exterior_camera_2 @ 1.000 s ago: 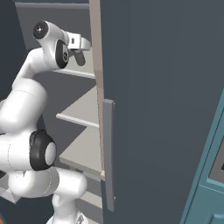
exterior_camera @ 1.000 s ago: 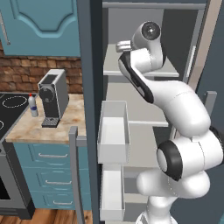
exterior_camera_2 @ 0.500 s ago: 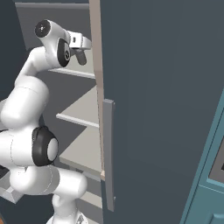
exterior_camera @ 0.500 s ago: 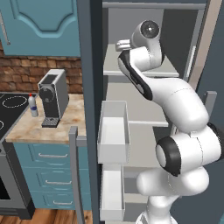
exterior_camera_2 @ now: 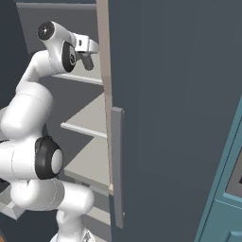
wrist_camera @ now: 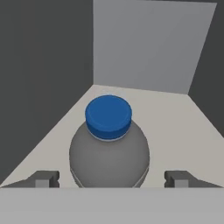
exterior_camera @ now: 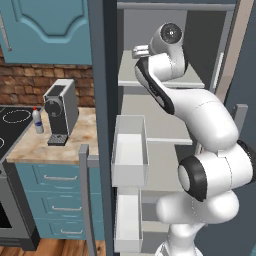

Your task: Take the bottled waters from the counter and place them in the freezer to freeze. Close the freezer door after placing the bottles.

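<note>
A grey translucent bottle (wrist_camera: 109, 153) with a blue cap (wrist_camera: 108, 115) is seen in the hand view, standing upright on a light grey shelf (wrist_camera: 175, 127) inside the freezer (exterior_camera: 170, 100). The gripper (wrist_camera: 112, 179) is placed around the lower part of this bottle, and its two dark fingertips (wrist_camera: 43, 178) are spread wide on both sides, each one apart from the bottle wall, so the gripper is open and nothing is gripped. Behind the bottle the grey back wall and the dark side walls of the compartment are seen.

In the left base view the white arm (exterior_camera: 200, 115) is raised from the lower right and is reached into the upper shelf of the freezer. The freezer door (exterior_camera: 102, 125) is standing open, and the white bins (exterior_camera: 129, 150) on its inner face are turned toward the arm. In the right base view the gripper (exterior_camera_2: 87, 54) is seen at the upper shelf, partly hidden by the edge of the neighbouring door (exterior_camera_2: 175, 118).

To the left of the open door the table (exterior_camera: 55, 145) with teal drawer fronts is seen. On it the second bottle (exterior_camera: 37, 120), clear-white with a red cap, is standing upright just beside the grey-and-black coffee machine (exterior_camera: 61, 111), near the black stovetop (exterior_camera: 10, 125)
</note>
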Tool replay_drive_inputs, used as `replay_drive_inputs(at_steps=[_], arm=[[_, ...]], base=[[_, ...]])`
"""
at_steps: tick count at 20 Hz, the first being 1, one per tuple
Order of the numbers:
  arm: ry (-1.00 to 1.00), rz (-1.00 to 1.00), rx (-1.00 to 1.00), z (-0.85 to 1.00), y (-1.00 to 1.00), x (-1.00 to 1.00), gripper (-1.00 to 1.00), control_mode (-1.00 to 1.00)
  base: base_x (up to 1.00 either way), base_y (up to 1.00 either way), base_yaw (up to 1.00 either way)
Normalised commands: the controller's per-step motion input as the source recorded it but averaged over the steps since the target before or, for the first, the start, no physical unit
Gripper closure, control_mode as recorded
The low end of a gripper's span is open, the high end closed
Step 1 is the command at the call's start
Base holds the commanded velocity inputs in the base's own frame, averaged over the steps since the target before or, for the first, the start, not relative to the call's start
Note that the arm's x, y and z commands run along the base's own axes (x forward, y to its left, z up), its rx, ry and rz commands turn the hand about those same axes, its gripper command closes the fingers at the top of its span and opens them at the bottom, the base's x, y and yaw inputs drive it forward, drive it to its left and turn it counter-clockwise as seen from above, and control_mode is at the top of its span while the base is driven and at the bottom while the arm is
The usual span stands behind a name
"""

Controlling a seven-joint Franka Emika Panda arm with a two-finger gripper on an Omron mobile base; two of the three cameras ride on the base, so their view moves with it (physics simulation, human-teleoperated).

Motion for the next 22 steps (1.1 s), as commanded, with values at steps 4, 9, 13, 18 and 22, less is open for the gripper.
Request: replay_drive_inputs(at_steps=[4, 9, 13, 18, 22], arm=[[0.00, 0.00, 0.00, 0.00, 0.00, 0.08, -1.00, -1.00], [0.00, 0.00, 0.00, 0.00, 0.00, 0.13, -1.00, -1.00], [0.00, 0.00, 0.00, 0.00, 0.00, 0.03, -1.00, -1.00], [0.00, 0.00, -0.01, 0.00, 0.00, 0.02, -1.00, -1.00], [0.00, 0.00, -0.01, 0.00, 0.00, 0.03, -1.00, -1.00]], base=[[0.00, 0.00, 0.00], [0.00, 0.00, 0.00], [0.00, 0.00, 0.00], [0.00, 0.00, 0.00], [0.00, 0.00, 0.00]])
